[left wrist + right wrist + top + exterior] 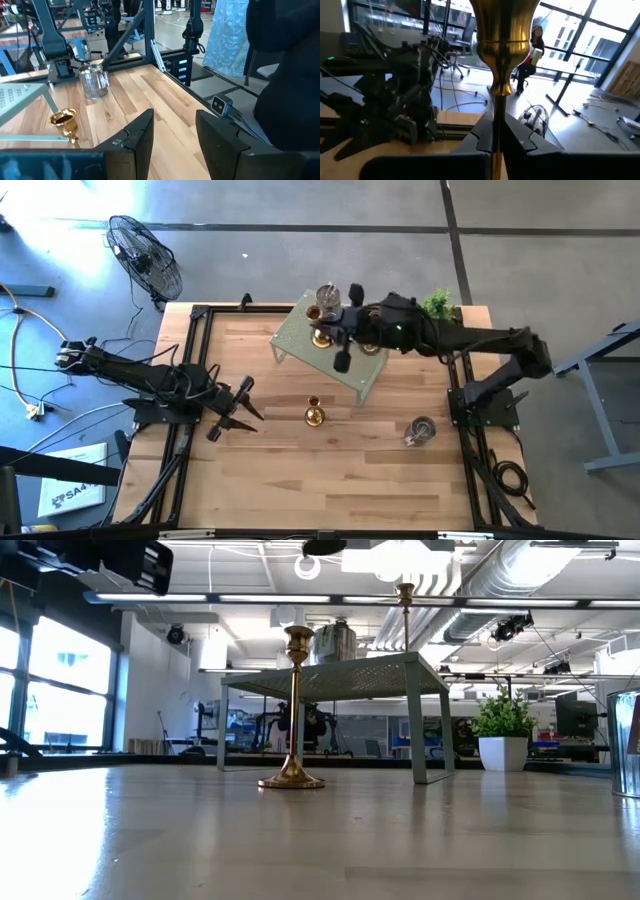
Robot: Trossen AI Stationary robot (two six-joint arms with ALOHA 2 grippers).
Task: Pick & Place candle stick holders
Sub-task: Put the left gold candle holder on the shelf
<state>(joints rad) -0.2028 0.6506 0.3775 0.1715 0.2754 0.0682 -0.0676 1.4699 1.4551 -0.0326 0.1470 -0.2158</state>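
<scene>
Candle stick holders: three show in the high view, one on the bare worktop (300,480), one on the rack and one held by the right tool.
Left tool (232,408): left of centre in the high view, well above the wood, its two dark fingers (141,142) spread apart with nothing between them.
Gold holder on the wood (314,414): centre of the high view, just below the rack; upright, standing apart from both tools. In the low view it stands centre-left, a tall thin stem on a round base (292,778), in front of the rack.
Rack (300,332): pale green, perforated, on legs, upper centre of the high view.
Gold holder on the rack (320,333): upper centre of the high view, beside the right tool.
Silver cup on the rack (327,295): at the rack's upper edge, above the gold holder; it stands free.
Right tool (342,330): over the rack, its arm reaching in from the right. In the right wrist view its fingers (482,135) pinch the thin stem of a gold holder, whose cup fills the top centre of that frame.
Silver cup on the wood (420,430): lower right of centre in the high view, standing free, well apart from the rack.
Potted plant (436,304): small, green, right of the rack at the worktop's upper edge.
</scene>
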